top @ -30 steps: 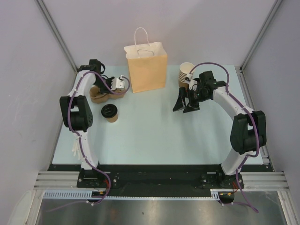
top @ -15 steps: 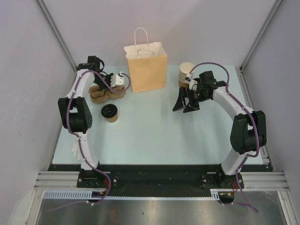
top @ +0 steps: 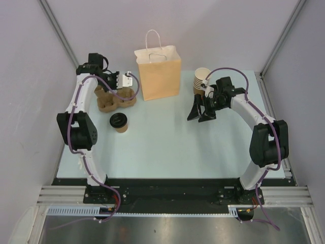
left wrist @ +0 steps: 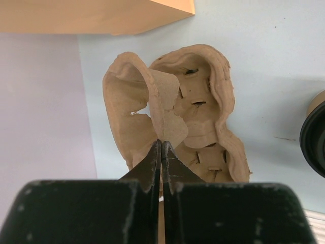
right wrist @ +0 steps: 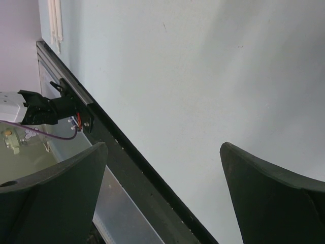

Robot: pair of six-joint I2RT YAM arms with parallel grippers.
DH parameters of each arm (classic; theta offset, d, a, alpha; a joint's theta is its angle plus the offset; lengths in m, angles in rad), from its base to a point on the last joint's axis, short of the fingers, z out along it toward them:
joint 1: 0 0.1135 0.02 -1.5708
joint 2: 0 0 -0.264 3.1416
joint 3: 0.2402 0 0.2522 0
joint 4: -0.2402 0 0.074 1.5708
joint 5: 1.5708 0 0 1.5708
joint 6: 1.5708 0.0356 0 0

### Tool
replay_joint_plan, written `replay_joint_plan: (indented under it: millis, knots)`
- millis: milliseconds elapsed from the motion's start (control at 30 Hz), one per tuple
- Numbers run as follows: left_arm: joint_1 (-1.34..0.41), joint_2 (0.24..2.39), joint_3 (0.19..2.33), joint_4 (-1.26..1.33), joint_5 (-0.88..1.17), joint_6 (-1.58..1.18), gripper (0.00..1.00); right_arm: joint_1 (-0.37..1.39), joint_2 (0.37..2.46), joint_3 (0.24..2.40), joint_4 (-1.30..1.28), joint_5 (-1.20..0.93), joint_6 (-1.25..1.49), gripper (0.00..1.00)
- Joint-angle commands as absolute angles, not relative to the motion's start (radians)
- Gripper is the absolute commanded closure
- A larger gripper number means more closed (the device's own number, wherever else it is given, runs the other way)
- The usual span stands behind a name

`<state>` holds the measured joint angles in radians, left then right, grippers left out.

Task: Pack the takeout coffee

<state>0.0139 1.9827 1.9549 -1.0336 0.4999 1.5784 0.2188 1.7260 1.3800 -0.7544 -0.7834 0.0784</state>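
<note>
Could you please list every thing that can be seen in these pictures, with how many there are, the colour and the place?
paper bag: one, light brown with handles, standing upright at the far middle of the table.
lidless cups: one stack, tan, far right, beside the bag; the number of cups cannot be told.
cup carriers: two, brown moulded pulp, far left, left of the bag.
takeout coffee: one, brown cup with black lid, upright, nearer than the carriers.
white thin sticks: a few, at the table's left edge.
table: one, pale blue.
left gripper: one, black fingers, closed, pinching the rim of the upper carrier, lifted off the other.
right gripper: one, black, open, holding nothing, in front of the cup stack.
</note>
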Motion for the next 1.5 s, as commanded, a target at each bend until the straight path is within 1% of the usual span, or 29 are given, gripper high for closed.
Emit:
replay_joint_plan:
  millis: [0, 133, 233, 333, 433, 467, 533, 700, 767, 867, 1000, 1100, 1133, 1200, 1233, 1467]
  knots:
    - [0.009, 1.885, 2.003, -1.060, 0.528, 1.569, 1.00, 0.210, 1.678, 1.382, -0.749, -0.807, 0.087, 0.00]
    - [-0.035, 1.832, 2.000, -1.130, 0.511, 1.582, 1.00, 0.204, 1.669, 1.382, -0.750, -0.808, 0.089, 0.00]
    - [-0.043, 1.780, 1.991, -1.208, 0.546, 1.617, 1.00, 0.202, 1.660, 1.382, -0.752, -0.808, 0.091, 0.00]
    - [-0.078, 1.691, 1.925, -1.226, 0.548, 1.649, 1.00, 0.199, 1.651, 1.381, -0.753, -0.807, 0.091, 0.00]
    - [-0.142, 1.585, 1.810, -1.200, 0.537, 1.675, 1.00, 0.192, 1.644, 1.382, -0.753, -0.807, 0.092, 0.00]
    - [-0.182, 1.562, 1.746, -1.168, 0.532, 1.675, 1.00, 0.187, 1.643, 1.381, -0.753, -0.805, 0.094, 0.00]
    - [-0.227, 1.508, 1.692, -1.125, 0.517, 1.664, 1.00, 0.183, 1.640, 1.381, -0.750, -0.804, 0.095, 0.00]
    - [-0.383, 1.460, 1.608, -1.100, 0.468, 1.473, 1.00, 0.158, 1.626, 1.381, -0.764, -0.805, 0.087, 0.00]
    - [-0.446, 1.421, 1.560, -1.057, 0.408, 1.350, 1.00, 0.150, 1.614, 1.376, -0.764, -0.813, 0.090, 0.00]
    - [-0.477, 1.349, 1.519, -1.051, 0.373, 1.249, 1.00, 0.140, 1.594, 1.356, -0.753, -0.816, 0.094, 0.00]
    - [-0.476, 1.252, 1.453, -1.158, 0.341, 1.172, 1.00, 0.132, 1.569, 1.335, -0.744, -0.821, 0.100, 0.00]
    - [-0.474, 1.134, 1.306, -1.181, 0.339, 1.124, 1.00, 0.133, 1.565, 1.333, -0.736, -0.828, 0.106, 0.00]
    - [-0.474, 1.102, 1.202, -1.160, 0.341, 1.103, 1.00, 0.132, 1.565, 1.332, -0.732, -0.831, 0.106, 0.00]
    - [-0.474, 1.011, 1.100, -1.074, 0.331, 1.072, 1.00, 0.130, 1.563, 1.331, -0.723, -0.838, 0.115, 0.01]
    - [-0.472, 0.991, 1.018, -1.046, 0.324, 1.048, 1.00, 0.129, 1.560, 1.333, -0.719, -0.841, 0.117, 0.00]
    - [-0.474, 0.931, 0.786, -0.839, 0.203, 0.970, 1.00, 0.120, 1.529, 1.332, -0.739, -0.828, 0.104, 0.00]
